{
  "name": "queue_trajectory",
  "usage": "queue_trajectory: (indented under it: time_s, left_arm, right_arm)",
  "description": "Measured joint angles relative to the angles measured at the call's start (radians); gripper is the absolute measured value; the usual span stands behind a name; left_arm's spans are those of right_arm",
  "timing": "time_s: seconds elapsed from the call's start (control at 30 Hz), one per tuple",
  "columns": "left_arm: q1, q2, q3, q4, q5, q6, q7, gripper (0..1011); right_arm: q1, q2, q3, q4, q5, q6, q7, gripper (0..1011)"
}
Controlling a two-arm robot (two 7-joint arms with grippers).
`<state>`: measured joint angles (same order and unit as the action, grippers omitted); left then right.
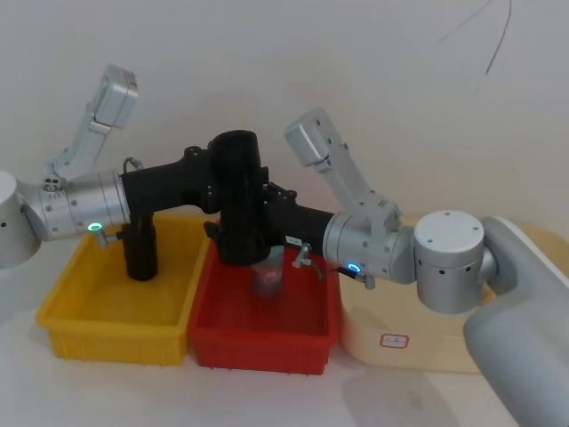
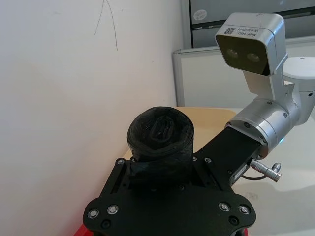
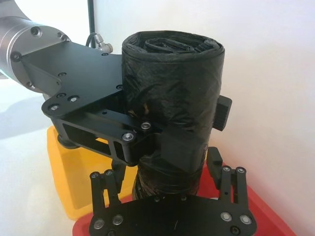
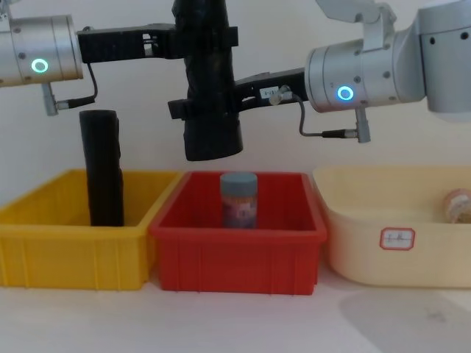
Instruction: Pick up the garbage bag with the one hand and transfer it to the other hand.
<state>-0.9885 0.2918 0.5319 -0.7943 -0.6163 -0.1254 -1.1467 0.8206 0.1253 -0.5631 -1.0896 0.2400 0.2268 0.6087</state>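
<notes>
Below a plain white wall (image 4: 412, 22), three bins sit on a pale table (image 4: 243, 323). Centre frame, the garbage bag (image 4: 208, 81) hangs upright above the red bin (image 4: 235, 243), clamped by the left hand, the right hand still open around it; its top is cropped.

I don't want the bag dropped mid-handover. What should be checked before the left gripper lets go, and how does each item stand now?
1. Left gripper clamped on the garbage bag near its top: ok.
2. Right gripper closed around the bag lower down: not yet, still open.
3. Bag upright, hanging clear above the red bin: ok.
4. The two grippers apart on the bag, not overlapping: ok.
5. Jar in the red bin below the bag, untouched: ok.
6. Black cylinder standing in the yellow bin, away from both grippers: ok.
</notes>
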Motion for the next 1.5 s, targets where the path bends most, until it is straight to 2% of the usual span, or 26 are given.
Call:
queue_trajectory:
  time_s: [0.1, 0.2, 0.33, 0.4, 0.43, 0.47, 0.53, 0.63, 1.27, 1.5]
  left_arm:
    - [0.000, 0.000, 0.000, 0.000, 0.000, 0.000, 0.000, 371]
    - [0.000, 0.000, 0.000, 0.000, 0.000, 0.000, 0.000, 371]
    - [0.000, 0.000, 0.000, 0.000, 0.000, 0.000, 0.000, 371]
    - [0.000, 0.000, 0.000, 0.000, 0.000, 0.000, 0.000, 371]
    - [0.000, 0.000, 0.000, 0.000, 0.000, 0.000, 0.000, 371]
    - [0.000, 0.000, 0.000, 0.000, 0.000, 0.000, 0.000, 371]
    - [0.000, 0.000, 0.000, 0.000, 0.000, 0.000, 0.000, 371]
    - [0.000, 0.000, 0.000, 0.000, 0.000, 0.000, 0.000, 371]
    - [0.000, 0.000, 0.000, 0.000, 0.000, 0.000, 0.000, 371]
    - [0.000, 0.000, 0.000, 0.000, 0.000, 0.000, -0.001, 535]
  right_arm:
    - [0.002, -0.002, 0.000, 0.007, 0.001, -0.003, -0.002, 972]
    - [0.005, -0.005, -0.001, 0.013, 0.003, -0.004, -0.004, 879]
    - [0.006, -0.006, -0.001, 0.017, 0.004, -0.006, -0.006, 815]
    - [0.007, -0.007, -0.001, 0.020, 0.004, -0.007, -0.007, 720]
    - [0.007, -0.007, -0.001, 0.020, 0.004, -0.007, -0.007, 720]
    - [0.008, -0.008, -0.001, 0.022, 0.005, -0.007, -0.007, 663]
    - [0.008, -0.008, -0.001, 0.023, 0.005, -0.008, -0.007, 630]
    - [0.009, -0.009, -0.001, 0.025, 0.005, -0.008, -0.008, 509]
    - [0.011, -0.011, -0.001, 0.029, 0.007, -0.011, -0.010, 498]
    - [0.011, -0.011, -0.001, 0.030, 0.007, -0.011, -0.011, 497]
